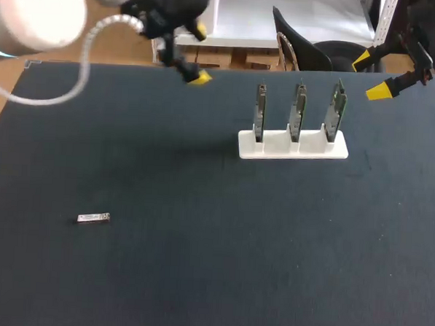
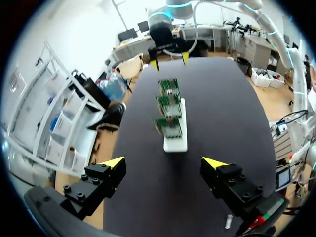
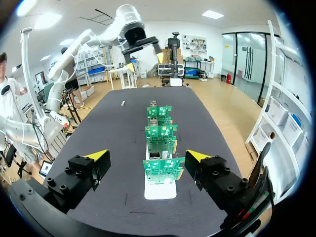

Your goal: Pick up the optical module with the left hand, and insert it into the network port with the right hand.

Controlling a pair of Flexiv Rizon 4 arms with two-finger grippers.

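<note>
While the small silver module (image 1: 93, 218) lies flat on the dark bench (image 1: 211, 279), well apart from both arms, the left gripper (image 1: 199, 56) hovers spread wide near the far edge. The right gripper (image 1: 370, 74), also spread, hangs near the white stand (image 1: 293, 148) holding three upright circuit boards (image 1: 298, 109).

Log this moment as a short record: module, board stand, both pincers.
module: lying flat on the table, left side, untouched
stand: white, three boards upright in a row
left pincer: open, empty, near the table's far edge
right pincer: open, empty, far right corner
</note>
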